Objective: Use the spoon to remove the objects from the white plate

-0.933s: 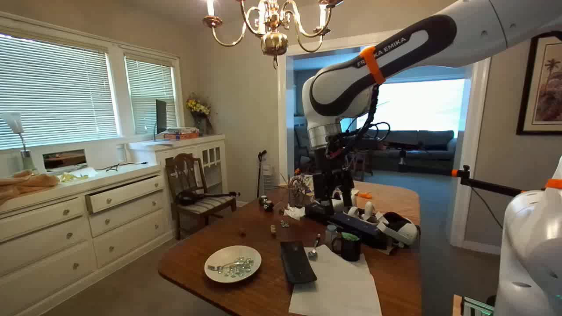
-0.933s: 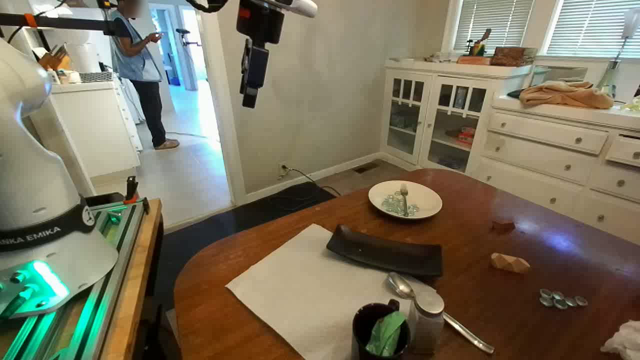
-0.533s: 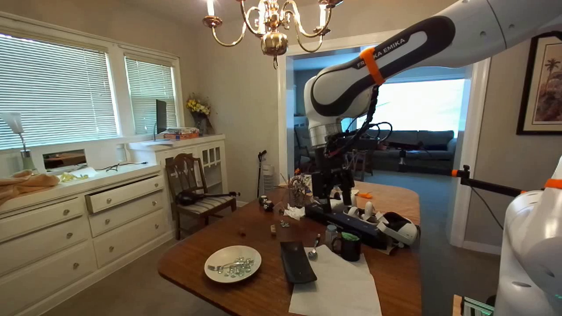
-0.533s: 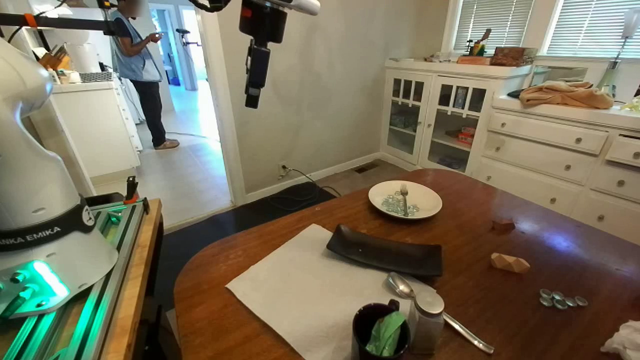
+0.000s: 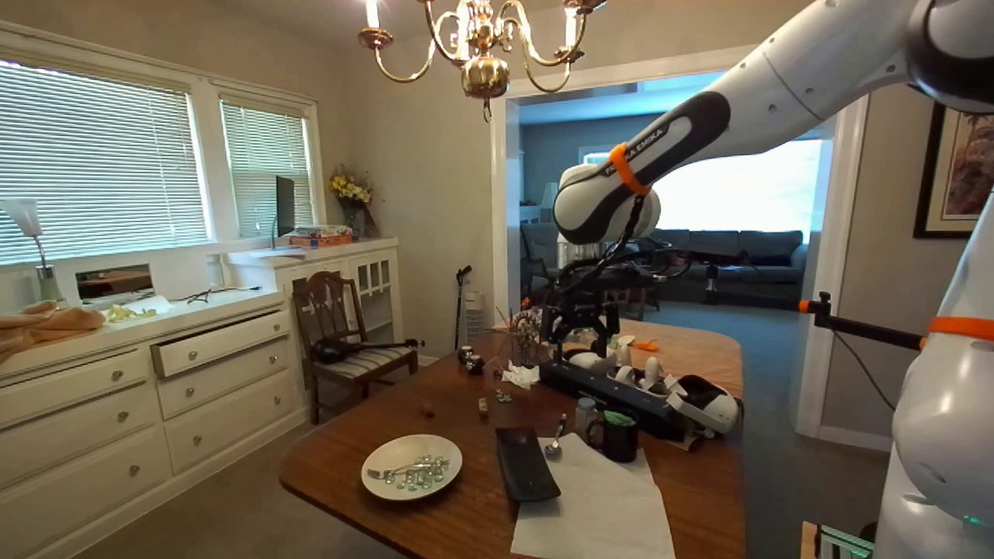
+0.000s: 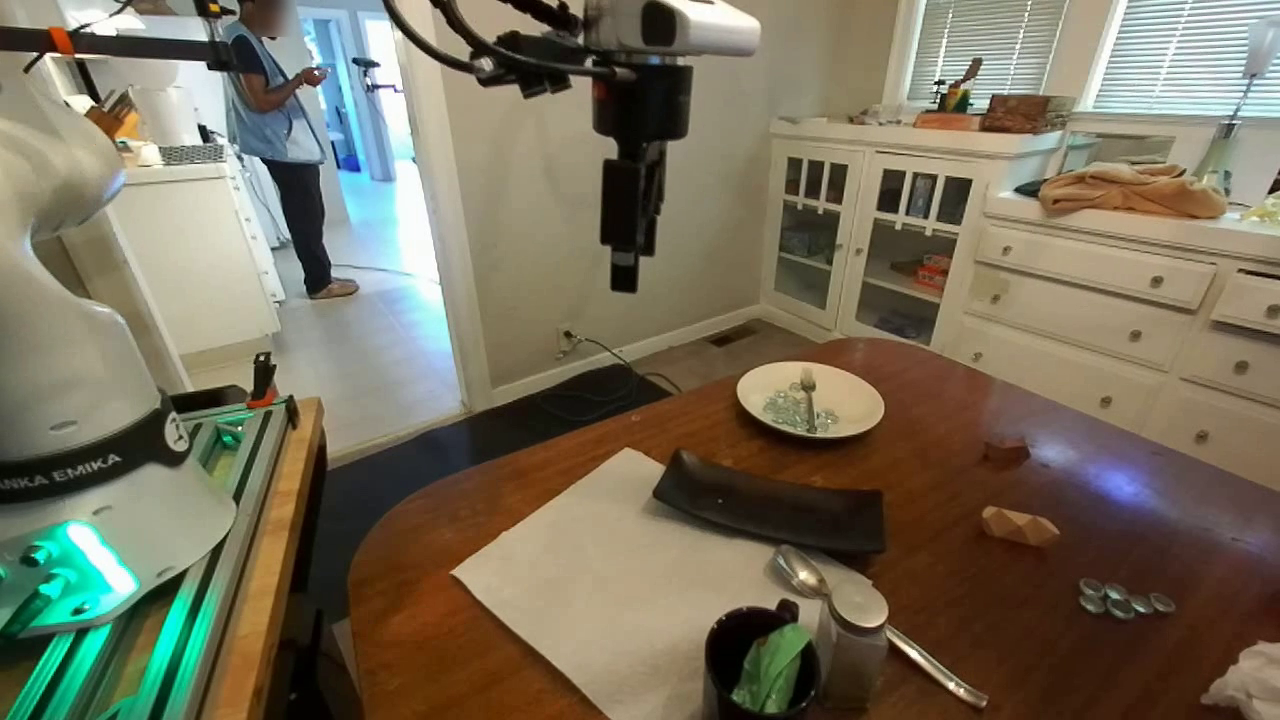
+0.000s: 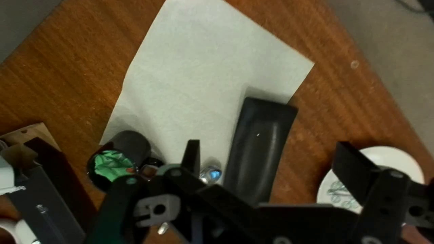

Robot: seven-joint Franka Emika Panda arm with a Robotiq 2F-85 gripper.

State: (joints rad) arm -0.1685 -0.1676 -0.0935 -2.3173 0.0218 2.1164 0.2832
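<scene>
The white plate (image 6: 862,405) lies near the table edge in both exterior views (image 5: 411,444). Several small clear greenish glass bits (image 6: 782,408) lie on it, with a fork (image 6: 809,400) among them. The bits also show in the wrist view (image 7: 339,196), partly hidden by a finger. The spoon (image 6: 798,570) lies with its bowl on the paper and its handle behind a jar; its bowl also shows in the wrist view (image 7: 211,174). My gripper (image 7: 269,142) is open and empty, pointing down, high above the table in both exterior views (image 5: 576,353) (image 6: 625,280).
A white paper sheet (image 6: 600,570) bears part of a dark curved tray (image 6: 770,505). A black mug (image 6: 725,670) with green stuff and a glass jar (image 6: 855,650) stand by the spoon. A wooden block (image 6: 1020,525) and more glass bits (image 6: 1120,600) lie on the table.
My gripper has moved right and lower in an exterior view, where it looks larger; the arm's links have dipped. The plate, glass bits, fork and spoon have not moved.
</scene>
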